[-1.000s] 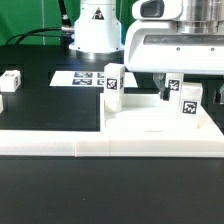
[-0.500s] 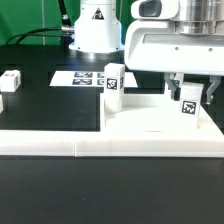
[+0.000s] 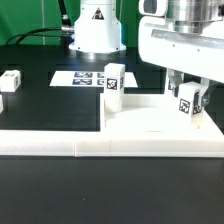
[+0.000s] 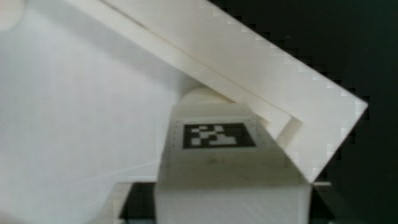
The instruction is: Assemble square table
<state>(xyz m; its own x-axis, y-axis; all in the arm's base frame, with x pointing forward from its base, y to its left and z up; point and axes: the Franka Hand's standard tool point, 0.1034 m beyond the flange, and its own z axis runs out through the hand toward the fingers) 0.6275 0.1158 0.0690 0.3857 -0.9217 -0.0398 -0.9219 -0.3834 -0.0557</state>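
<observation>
The square table's flat white slab (image 3: pixel 140 118) lies on the black table against the border rail. At its corner on the exterior view's right, my gripper (image 3: pixel 187 98) is shut on a white tagged leg post (image 3: pixel 187 106) that stands upright, one finger on each side. In the wrist view the same leg post (image 4: pixel 222 165) fills the space between the jaws, its tag facing the camera, and a dark finger (image 4: pixel 143 200) presses its side. The slab (image 4: pixel 71 110) spreads out behind it. A second leg post (image 3: pixel 113 80) stands at the slab's far corner. A third (image 3: pixel 10 80) lies far off at the exterior view's left.
A long low white border rail (image 3: pixel 60 145) runs across the front and turns up along the exterior view's right (image 3: pixel 215 125). The marker board (image 3: pixel 80 77) lies flat behind the slab. The arm's white base (image 3: pixel 95 30) stands at the back.
The jaws went from wide open to shut on the leg post. The hand has stayed over the same spot, with the post turned in place.
</observation>
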